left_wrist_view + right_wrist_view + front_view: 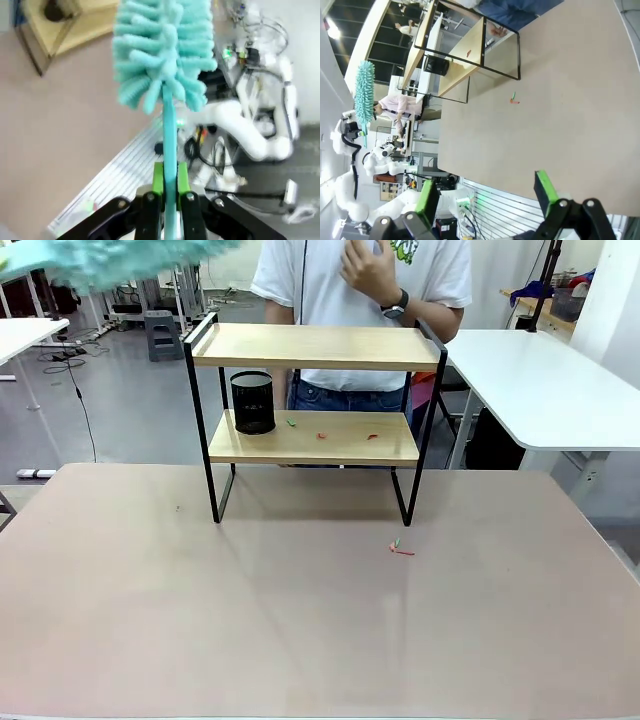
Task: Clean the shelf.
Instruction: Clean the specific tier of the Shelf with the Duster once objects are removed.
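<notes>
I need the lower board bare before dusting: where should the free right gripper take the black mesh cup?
Grip the black mesh cup across its round wall at mid-height, coming in level from the robot's side. It stands upright under the top board, which likely blocks a straight-down reach for the rim.

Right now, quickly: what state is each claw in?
Left claw: closed on the duster handle.
Right claw: open, holding nothing.

shelf (312, 345) top: open | lower board: mesh cup (253, 402) blocks left | rear: person (330, 285) | table (200, 620) front: open
</notes>
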Tool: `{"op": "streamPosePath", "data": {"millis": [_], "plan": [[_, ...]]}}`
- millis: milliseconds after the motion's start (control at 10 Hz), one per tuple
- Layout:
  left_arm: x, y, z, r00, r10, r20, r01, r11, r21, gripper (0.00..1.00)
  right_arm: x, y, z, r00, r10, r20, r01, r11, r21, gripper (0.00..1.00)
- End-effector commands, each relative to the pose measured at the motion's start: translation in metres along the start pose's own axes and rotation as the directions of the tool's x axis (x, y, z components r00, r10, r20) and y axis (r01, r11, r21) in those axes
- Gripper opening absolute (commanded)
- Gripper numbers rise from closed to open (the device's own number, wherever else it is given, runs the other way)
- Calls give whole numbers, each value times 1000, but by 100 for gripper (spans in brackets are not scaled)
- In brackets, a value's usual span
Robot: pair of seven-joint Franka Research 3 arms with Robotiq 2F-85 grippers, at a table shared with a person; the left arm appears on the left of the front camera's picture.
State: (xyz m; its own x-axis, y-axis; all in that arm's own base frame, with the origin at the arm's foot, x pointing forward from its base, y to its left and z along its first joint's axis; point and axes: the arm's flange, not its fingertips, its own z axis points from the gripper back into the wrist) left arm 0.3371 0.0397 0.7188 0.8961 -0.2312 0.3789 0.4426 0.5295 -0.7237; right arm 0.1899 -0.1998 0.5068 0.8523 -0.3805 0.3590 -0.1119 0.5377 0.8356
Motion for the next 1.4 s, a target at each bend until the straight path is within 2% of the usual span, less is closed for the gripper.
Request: {"op": "streamPosePath", "data": {"millis": [0, 100, 200, 300, 400, 500, 600, 700, 1300], "plan": [[-47, 42, -17, 930, 234, 284, -250, 968, 22, 12, 2, 2, 0, 1000, 26, 14, -26, 1000, 15, 100], [-53, 69, -12, 803, 393, 448, -459, 887, 45, 7, 2, 2, 0, 1000, 26, 14, -26, 1000, 15, 100], [-52, 90, -15, 742, 446, 501, -566, 817, 111, 0, 2, 2, 0, 1000, 26, 14, -26, 1000, 15, 100], [-40, 103, -18, 671, 487, 558, -670, 721, 177, 0, 2, 2, 0, 1000, 26, 14, -26, 1000, 15, 100], [-24, 120, -28, 754, 493, 435, -634, 718, 286, 0, 2, 2, 0, 1000, 26, 14, -26, 1000, 15, 100], [-9, 140, -37, 761, 522, 385, -644, 684, 343, 0, 2, 2, 0, 1000, 26, 14, -26, 1000, 15, 100], [8, 161, -44, 721, 594, 356, -692, 640, 334, 0, 2, 2, 0, 1000, 26, 14, -26, 1000, 15, 100], [-31, 137, -30, 762, 434, 481, -607, 737, 298, 0, 2, 2, 0, 1000, 26, 14, -26, 1000, 15, 100], [-31, 137, -30, 762, 434, 481, -607, 737, 298, 0, 2, 2, 0, 1000, 26, 14, -26, 1000, 15, 100]]}}
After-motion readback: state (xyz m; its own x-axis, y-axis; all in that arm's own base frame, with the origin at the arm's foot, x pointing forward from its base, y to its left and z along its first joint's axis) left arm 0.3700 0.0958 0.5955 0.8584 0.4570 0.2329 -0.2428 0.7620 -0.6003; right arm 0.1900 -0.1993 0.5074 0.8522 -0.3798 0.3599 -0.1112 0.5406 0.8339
